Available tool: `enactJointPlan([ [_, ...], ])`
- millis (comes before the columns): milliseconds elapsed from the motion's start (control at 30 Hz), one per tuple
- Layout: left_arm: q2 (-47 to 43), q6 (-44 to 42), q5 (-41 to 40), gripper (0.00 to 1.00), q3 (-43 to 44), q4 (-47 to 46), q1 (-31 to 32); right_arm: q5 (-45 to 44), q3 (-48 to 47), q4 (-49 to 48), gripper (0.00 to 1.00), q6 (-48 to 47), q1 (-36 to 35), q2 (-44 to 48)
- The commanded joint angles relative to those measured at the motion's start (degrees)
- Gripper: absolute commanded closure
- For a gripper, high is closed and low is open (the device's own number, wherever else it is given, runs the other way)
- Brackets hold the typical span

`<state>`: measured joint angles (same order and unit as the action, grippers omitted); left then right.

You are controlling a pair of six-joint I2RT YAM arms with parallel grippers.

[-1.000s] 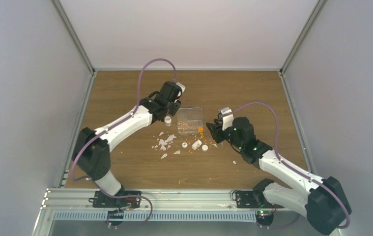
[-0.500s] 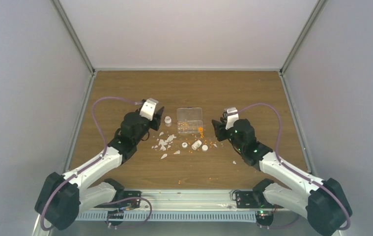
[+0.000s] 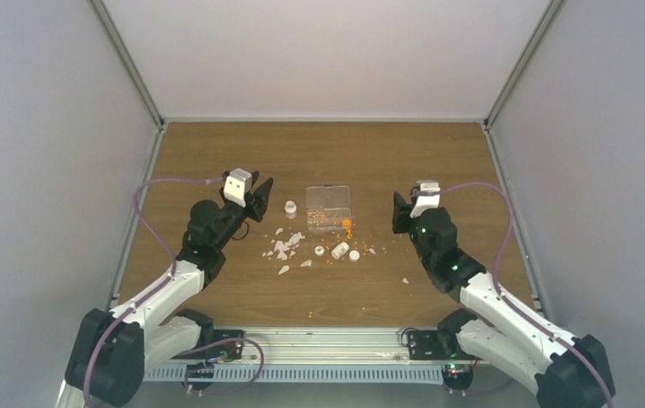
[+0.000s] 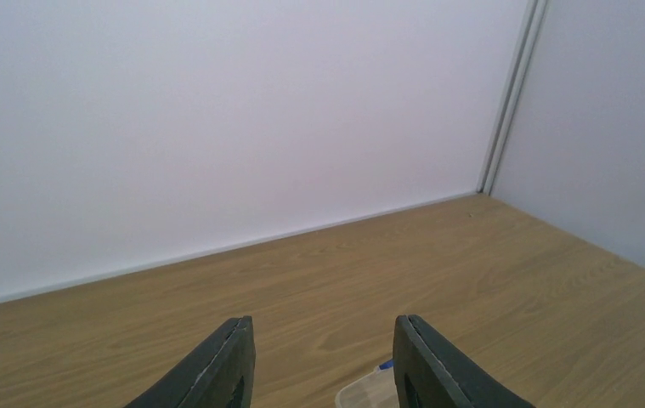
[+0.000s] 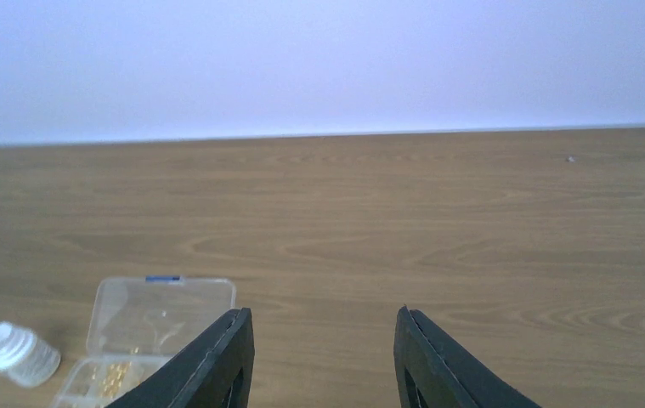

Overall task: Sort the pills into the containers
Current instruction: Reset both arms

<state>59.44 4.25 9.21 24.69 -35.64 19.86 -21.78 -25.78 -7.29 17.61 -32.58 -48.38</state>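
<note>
The clear organiser box (image 3: 329, 207) lies flat at the table's middle, with orange-yellow pills (image 3: 325, 223) in its near compartments. More pills (image 3: 347, 229) lie scattered on the wood beside it. My left gripper (image 3: 261, 189) is open and empty, raised left of the box. My right gripper (image 3: 398, 211) is open and empty, raised right of the box. The left wrist view shows its open fingers (image 4: 321, 321) and one box corner (image 4: 368, 393). The right wrist view shows its open fingers (image 5: 322, 312), the box (image 5: 161, 306) and pills (image 5: 115, 374) at lower left.
A small white vial (image 3: 291, 207) stands upright left of the box; it also shows in the right wrist view (image 5: 17, 353). White flakes (image 3: 283, 246), a lying vial (image 3: 340, 250) and two caps (image 3: 319, 252) are strewn in front of the box.
My left gripper has drawn back to the left, away from the upright vial, which stays standing. My right gripper has drawn back to the right, away from the box.
</note>
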Motion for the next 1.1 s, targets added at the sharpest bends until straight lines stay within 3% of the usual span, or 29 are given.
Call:
enactJointPlan([
  [0,-2.6,1.2,2.0,0.01,-1.6,-4.5,-1.1,1.3,-3.5,0.5,0.00,1.9,5.1,-2.0],
  [200,-3.2,1.5,2.8,0.01,-1.8,-4.2,-1.1,6.5,1.1,-0.3,0.00,6.3,12.6,0.2],
  [500,-3.1,2.1,3.7,0.01,-1.0,-2.7,-1.1,2.9,4.1,0.1,0.00,6.8,12.6,5.7],
  [1067,-2.5,1.9,2.5,0.01,-1.1,-3.5,-1.1,1.2,3.8,0.1,0.00,6.8,12.6,1.8],
])
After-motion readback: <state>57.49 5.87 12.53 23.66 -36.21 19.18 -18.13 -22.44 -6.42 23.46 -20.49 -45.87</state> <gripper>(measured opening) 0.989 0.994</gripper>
